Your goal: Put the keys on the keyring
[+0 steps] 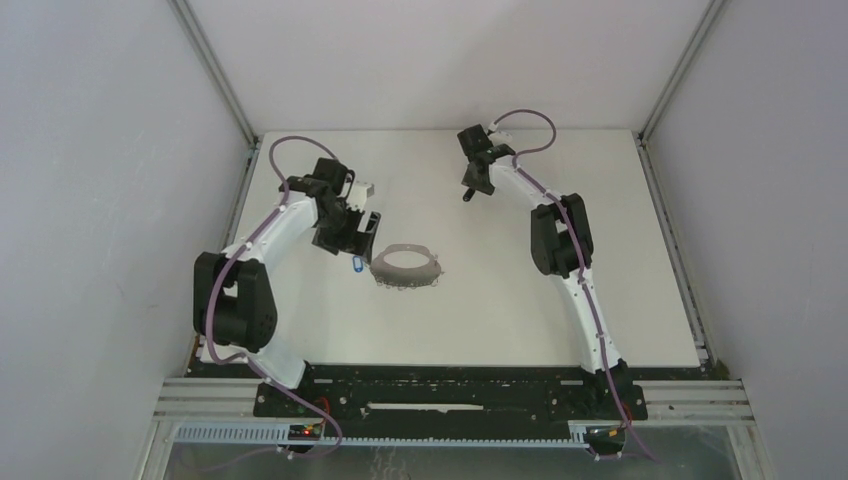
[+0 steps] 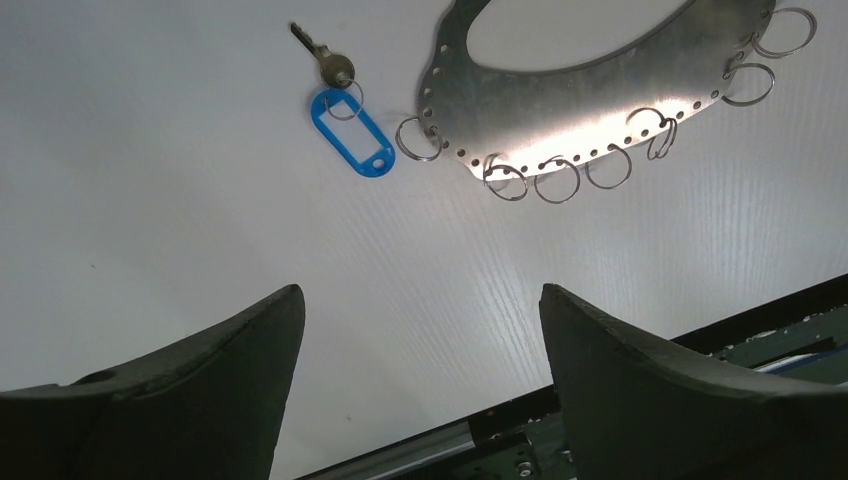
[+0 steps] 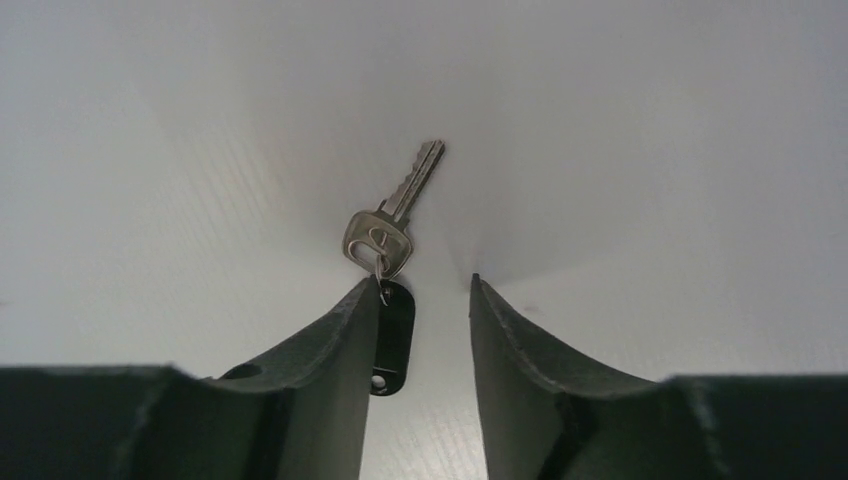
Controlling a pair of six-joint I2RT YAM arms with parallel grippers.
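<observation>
The keyring (image 2: 590, 95) is a flat grey metal loop with small split rings along its near edge, lying mid-table (image 1: 405, 264). Just left of it lies the key with a blue tag (image 2: 350, 135), also in the top view (image 1: 357, 265). My left gripper (image 2: 421, 290) hovers open short of both, with nothing between its fingers. At the far centre of the table, my right gripper (image 3: 424, 280) is open around the black tag (image 3: 392, 335) of the other key (image 3: 392, 215). The tag lies on the table against the left finger (image 3: 340, 340), with a gap to the right finger.
White walls enclose the table on three sides, with aluminium posts at the back corners (image 1: 250, 135). A black rail (image 1: 450, 400) with the arm bases runs along the near edge. The right gripper (image 1: 470, 190) sits close to the back wall.
</observation>
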